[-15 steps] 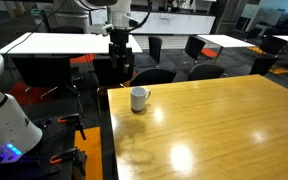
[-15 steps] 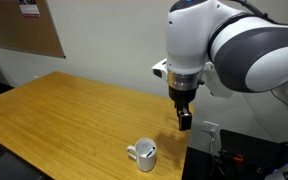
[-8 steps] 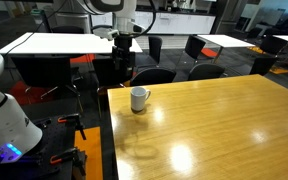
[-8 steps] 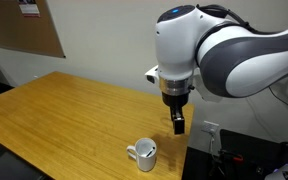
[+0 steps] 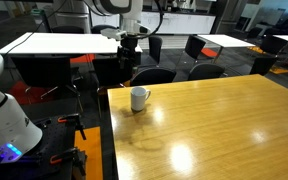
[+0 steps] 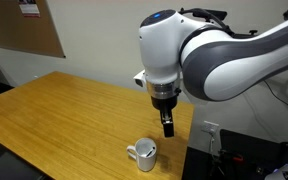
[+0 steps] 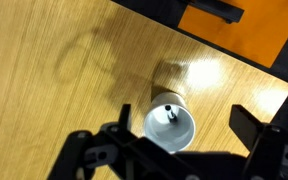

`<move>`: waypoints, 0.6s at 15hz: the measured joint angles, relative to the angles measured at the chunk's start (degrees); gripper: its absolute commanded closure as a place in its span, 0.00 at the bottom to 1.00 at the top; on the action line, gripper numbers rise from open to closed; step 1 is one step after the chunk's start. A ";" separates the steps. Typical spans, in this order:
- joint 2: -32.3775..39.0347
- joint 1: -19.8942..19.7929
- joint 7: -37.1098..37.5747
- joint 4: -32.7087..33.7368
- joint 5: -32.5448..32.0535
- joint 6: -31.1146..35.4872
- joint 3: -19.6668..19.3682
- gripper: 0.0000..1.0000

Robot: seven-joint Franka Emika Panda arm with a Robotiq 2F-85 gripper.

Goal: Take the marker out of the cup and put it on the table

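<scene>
The white cup stands upright near the corner of the yellow wooden table; it also shows in an exterior view and from above in the wrist view. The dark marker stands inside the cup, partly visible in the wrist view. My gripper hangs above the cup, clear of it, pointing down. In the wrist view its fingers are spread wide, open and empty, one on each side of the cup.
White-topped tables and black chairs stand behind the table. A white robot base sits beside the table edge. A cork board hangs on the wall.
The arm has shifted sideways over the table's corner, bringing the gripper closer above the cup. The cup and marker have not moved.
</scene>
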 measured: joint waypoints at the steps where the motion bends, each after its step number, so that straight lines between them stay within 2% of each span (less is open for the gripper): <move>1: 0.86 0.04 0.01 0.44 0.00 -0.07 0.19 0.06; 2: 1.68 0.12 0.04 0.83 0.00 -0.11 0.28 0.09; 3: 2.50 0.21 0.04 1.17 0.00 -0.11 0.32 0.18; 4: 3.23 0.30 0.05 1.45 0.00 -0.11 0.32 0.18; 6: 4.42 0.46 0.05 1.83 0.00 -0.11 0.32 0.30; 8: 5.29 0.54 0.05 2.24 0.00 -0.11 0.32 0.27; 9: 5.65 0.55 0.06 2.47 0.02 -0.11 0.32 0.30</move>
